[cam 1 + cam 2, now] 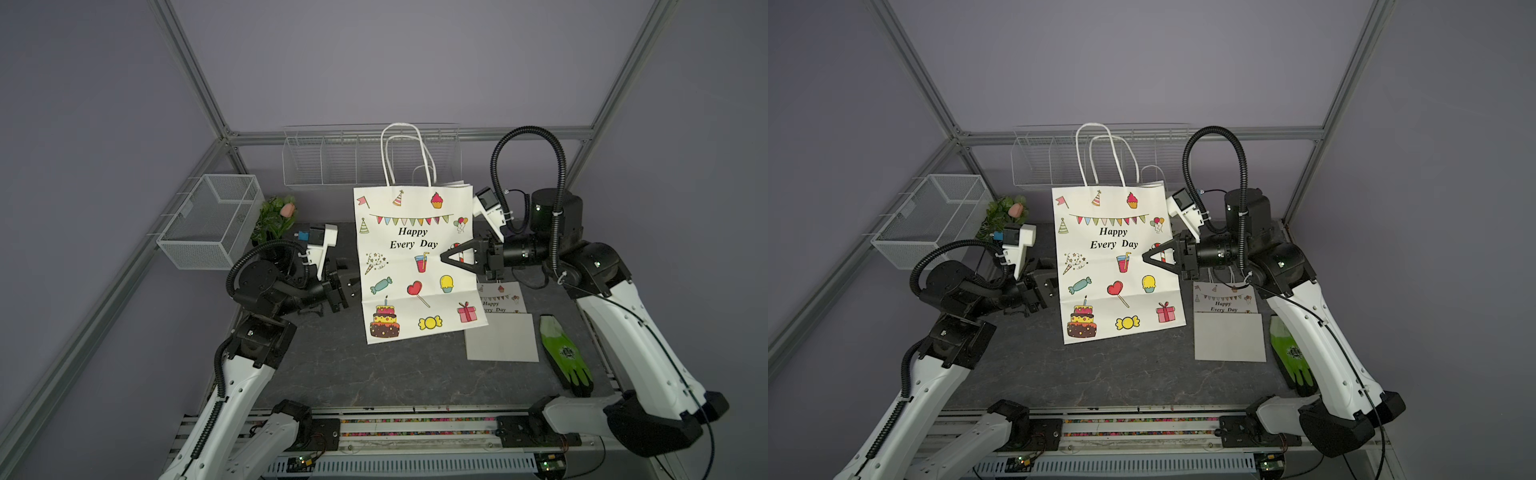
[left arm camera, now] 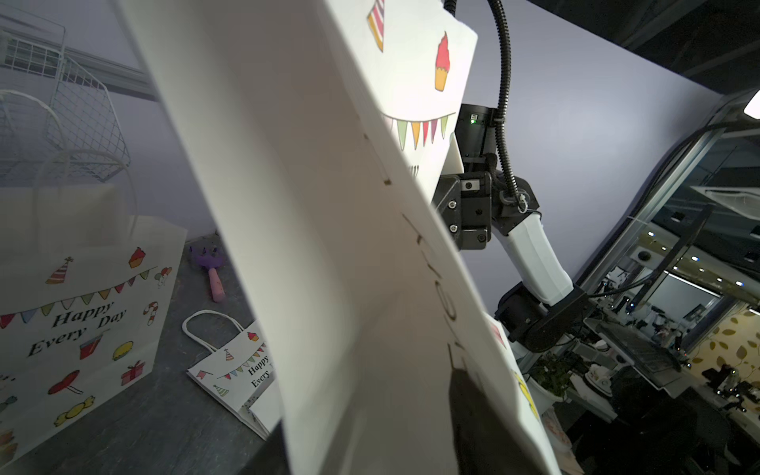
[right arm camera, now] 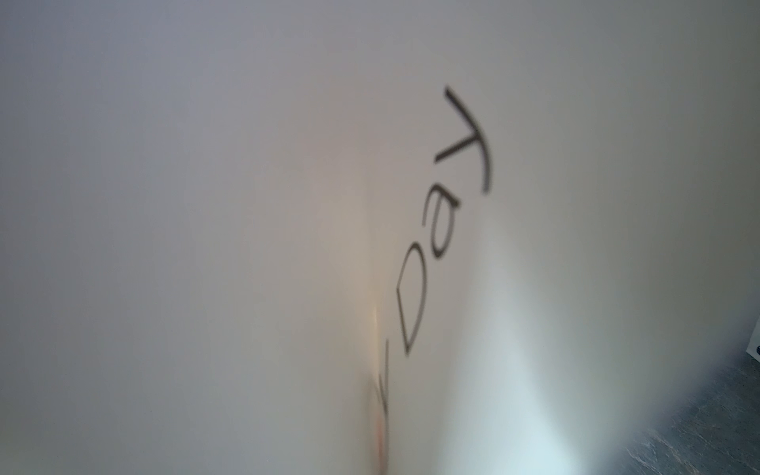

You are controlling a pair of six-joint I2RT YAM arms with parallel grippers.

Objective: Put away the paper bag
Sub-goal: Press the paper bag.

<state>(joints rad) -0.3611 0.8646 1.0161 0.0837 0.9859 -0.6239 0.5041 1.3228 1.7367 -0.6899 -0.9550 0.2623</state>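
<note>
A white paper bag [image 1: 415, 266] [image 1: 1117, 266] printed "Happy Every Day" is held upright in the air above the table, handles up. My right gripper [image 1: 444, 257] [image 1: 1145, 257] comes in from the right and is shut on the bag's right side near the middle. In the right wrist view the pinched paper [image 3: 246, 205] fills the picture and hides the fingers. My left gripper [image 1: 351, 286] [image 1: 1054, 284] sits at the bag's left edge, jaws apart. In the left wrist view the bag's wall [image 2: 329, 246] runs between its spread fingers [image 2: 263, 456].
A smaller printed bag [image 1: 500, 297] lies flat on the right beside a grey sheet [image 1: 500, 338] and a green glove [image 1: 565, 357]. A mesh basket [image 1: 208, 220] hangs left; a wire rack [image 1: 324, 162] spans the back. Another upright bag [image 2: 82, 312] and a purple rake [image 2: 212, 271] sit behind.
</note>
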